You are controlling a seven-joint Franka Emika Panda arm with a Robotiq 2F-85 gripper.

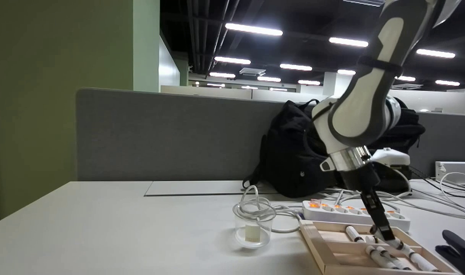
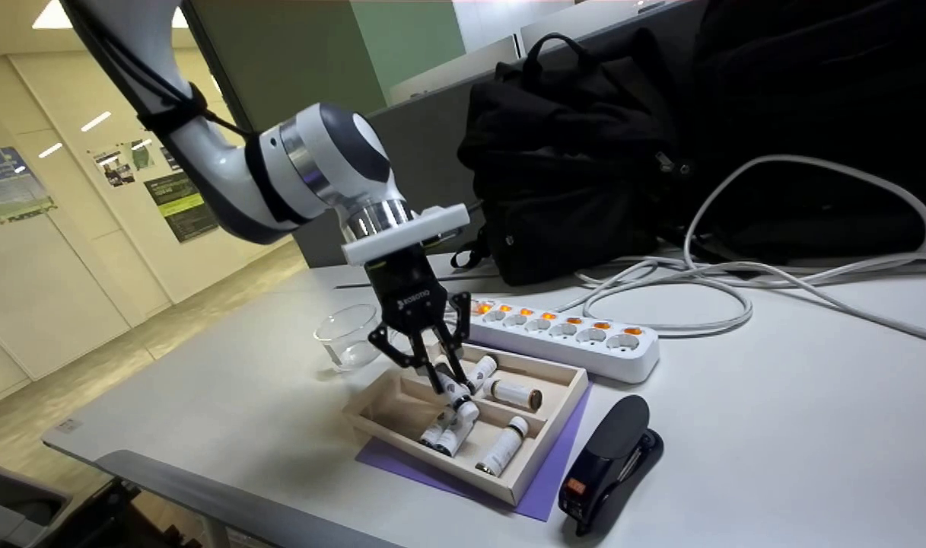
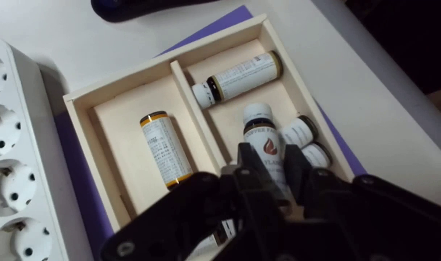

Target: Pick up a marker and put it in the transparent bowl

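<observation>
Wrist view: gripper (image 3: 270, 148) looks clamped on a white-labelled bottle (image 3: 263, 139) over the tray (image 3: 119, 123); no marker visible, bottle's presumably the target.
In an exterior view: clear bowl (image 2: 350, 346) just beside tray. Probably grasp done, lift under way.
In an exterior view: cable (image 1: 251, 186) overlaps bowl, inside or behind unclear. Next: carry over tray wall, release in bowl.

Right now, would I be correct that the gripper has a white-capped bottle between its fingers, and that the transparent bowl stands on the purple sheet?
Not quite: the transparent bowl stands on the white table, apart from the purple sheet, which lies under the wooden tray, as an exterior view shows. The gripper does have a white-capped bottle between its fingers.
</observation>
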